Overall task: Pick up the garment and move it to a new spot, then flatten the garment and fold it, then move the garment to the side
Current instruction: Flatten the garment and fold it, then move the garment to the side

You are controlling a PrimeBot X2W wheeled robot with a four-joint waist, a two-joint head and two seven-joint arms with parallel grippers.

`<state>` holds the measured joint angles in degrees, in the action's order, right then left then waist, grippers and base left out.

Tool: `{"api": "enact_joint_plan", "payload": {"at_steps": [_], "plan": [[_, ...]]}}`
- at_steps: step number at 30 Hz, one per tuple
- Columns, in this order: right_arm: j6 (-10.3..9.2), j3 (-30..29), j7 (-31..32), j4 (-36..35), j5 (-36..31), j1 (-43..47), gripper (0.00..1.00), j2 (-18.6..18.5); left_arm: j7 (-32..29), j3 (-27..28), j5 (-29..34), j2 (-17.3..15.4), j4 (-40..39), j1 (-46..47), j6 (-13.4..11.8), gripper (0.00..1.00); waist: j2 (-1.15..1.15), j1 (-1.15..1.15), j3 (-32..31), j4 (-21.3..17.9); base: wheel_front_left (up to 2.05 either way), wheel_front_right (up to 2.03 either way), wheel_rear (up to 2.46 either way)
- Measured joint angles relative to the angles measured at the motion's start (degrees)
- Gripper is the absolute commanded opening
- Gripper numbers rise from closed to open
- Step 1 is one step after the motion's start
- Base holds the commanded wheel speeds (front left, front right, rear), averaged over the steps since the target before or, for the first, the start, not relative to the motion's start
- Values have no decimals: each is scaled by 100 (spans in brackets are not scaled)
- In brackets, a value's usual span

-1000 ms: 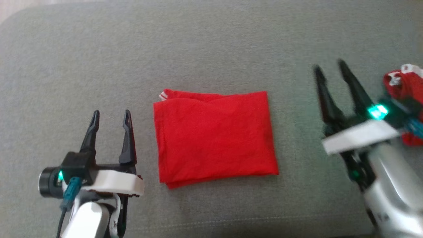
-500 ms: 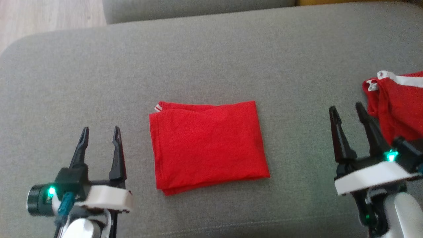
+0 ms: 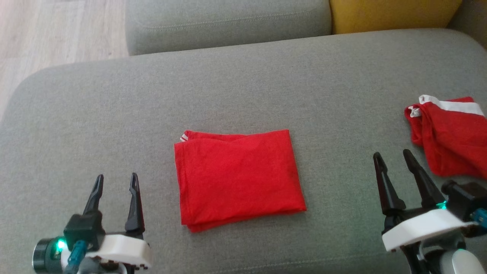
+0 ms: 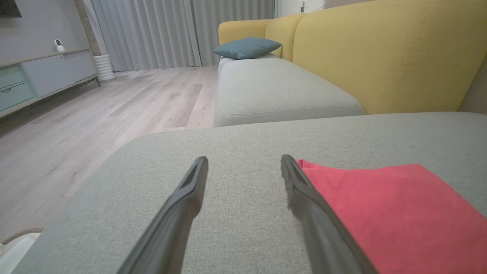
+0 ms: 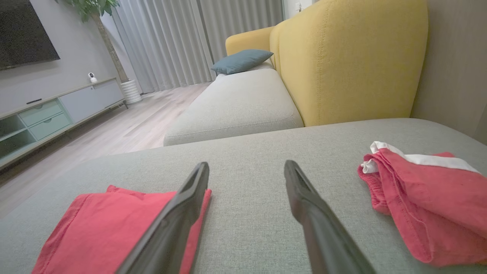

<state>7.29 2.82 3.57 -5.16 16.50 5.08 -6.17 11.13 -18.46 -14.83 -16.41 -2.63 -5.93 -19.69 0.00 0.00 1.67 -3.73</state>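
Grey fabric covers the sofa seat (image 3: pixel 243 83) that carries everything here, with a strip of wooden floor (image 3: pixel 57 34) showing beyond its left end. At the lower left of the head view, the left claw (image 3: pixel 116 177) hangs over bare cushion. Its two dark fingers are spread wide and hold nothing. Its wrist view shows the inner finger just beside the near left edge of the cloth, though whether they touch cannot be told.

In the middle of the seat lies the folded garment (image 3: pixel 237 179), a red rectangle in neat layers. Its edges are roughly squared, and a sliver of white trim peeks out at the far left corner. It looks flat and settled, and neither claw grips it.

To its right, with a stretch of open cushion between, the right claw (image 3: pixel 392 153) also stands with its fingers apart and empty. Further right, near the end of the seat, sits a second red piece (image 3: pixel 449 140) with a white band. It is more loosely bundled and its folds are rumpled.

Judging from this layout, the pick-up, the flattening and the folding appear to be done for the central piece. What seems left is carrying it to the side. The bundle on the right may be an item already set aside or one waiting its turn, and the pictures do not settle which. With both claws empty and flanking the folded cloth, the shift sideways has not yet begun.
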Motion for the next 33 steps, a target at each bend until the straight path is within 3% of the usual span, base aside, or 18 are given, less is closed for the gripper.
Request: {"api": "enact_joint_plan", "payload": {"at_steps": [33], "plan": [[0, -13, 310, -78, -68, 15, 100, 10, 14, -118, -46, -85, -1, 38, -54, 100, 0, 0, 110, 112, 0, 0, 0]]}}
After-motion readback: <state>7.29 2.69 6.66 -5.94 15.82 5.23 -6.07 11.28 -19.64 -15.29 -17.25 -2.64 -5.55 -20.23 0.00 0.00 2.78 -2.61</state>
